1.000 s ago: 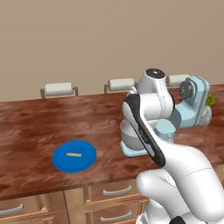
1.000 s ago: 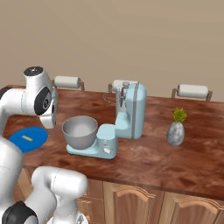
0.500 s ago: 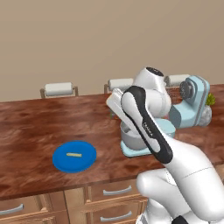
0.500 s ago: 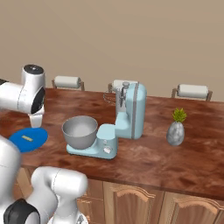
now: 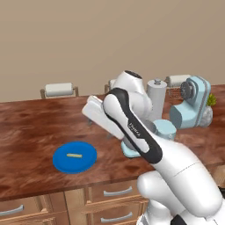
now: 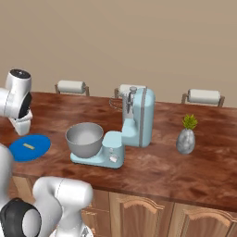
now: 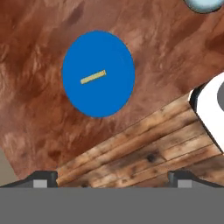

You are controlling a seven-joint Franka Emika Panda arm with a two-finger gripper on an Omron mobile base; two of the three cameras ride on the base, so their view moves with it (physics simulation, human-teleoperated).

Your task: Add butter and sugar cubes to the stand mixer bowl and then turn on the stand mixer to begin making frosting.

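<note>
The two-finger gripper [image 7: 112,177] hung above the counter with its two small dark fingertips [image 7: 41,178] set wide apart at either side of the hand view, nothing between them. Beneath it lay the reddish-brown wooden countertop [image 7: 39,118] and, past its front edge, a plank floor.

On the counter near that front edge sat the flat round blue plate [image 7: 98,73], and at its middle lay the butter, a small thin pale-yellow stick [image 7: 93,77], lying flat and clear of the plate's rim. In the left base view the same plate [image 5: 74,157] lay left of the white arm, with the butter [image 5: 74,154] on it; in the right base view the plate [image 6: 29,147] showed at the far left, with the hand hanging above and just behind it.

Farther along the counter stood the light-blue stand mixer with its tilting head [image 6: 137,118], and on its flat base rested the round grey shiny metal stand mixer bowl [image 6: 84,140], well apart from the plate. Right of the mixer stood a small grey vase holding a green plant [image 6: 186,136]. A tall grey cylinder with a knob on top [image 5: 157,95] stood behind the arm. Beyond the back edge of the counter, by the beige wall, stood stools with white padded backrests.
</note>
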